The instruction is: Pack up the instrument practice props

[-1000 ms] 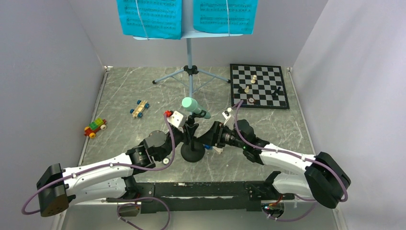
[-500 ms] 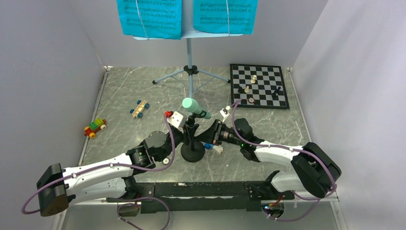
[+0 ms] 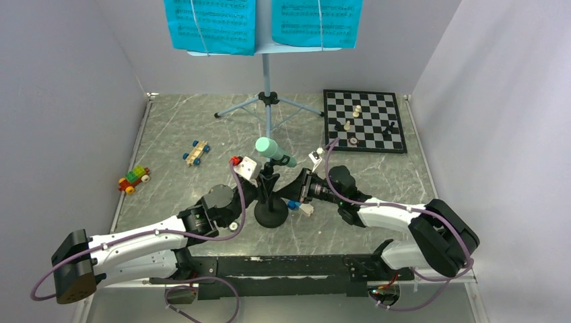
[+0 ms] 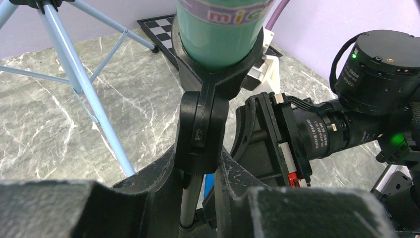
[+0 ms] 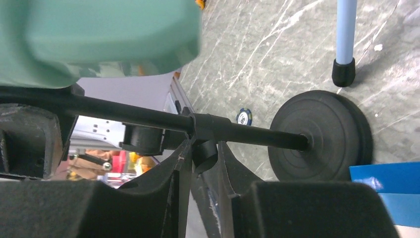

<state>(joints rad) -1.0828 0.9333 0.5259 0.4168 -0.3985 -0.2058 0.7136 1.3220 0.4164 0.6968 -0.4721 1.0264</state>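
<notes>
Packing barely begun, by the look of it; nothing stowed, no box or bag in view; pale-blue music stand (image 3: 267, 67) upright on its tripod at far centre, two cyan sheet-music pages (image 3: 211, 23) side by side on its desk; black mic stand (image 3: 271, 214) upright on its round base at near centre, just near of the tripod feet; mint-green microphone (image 3: 273, 151) seated in the clip on top, tilted, head toward far left; all four props left to do. Left gripper (image 4: 197, 173) comes in from the left, clamped on the mic stand's post just under the clip joint; right gripper (image 5: 203, 151) from the right, pinched on a collar partway along the same post; microphone sits above both, touched by neither as far as shows; likely step is taking the stand apart or freeing the microphone.
</notes>
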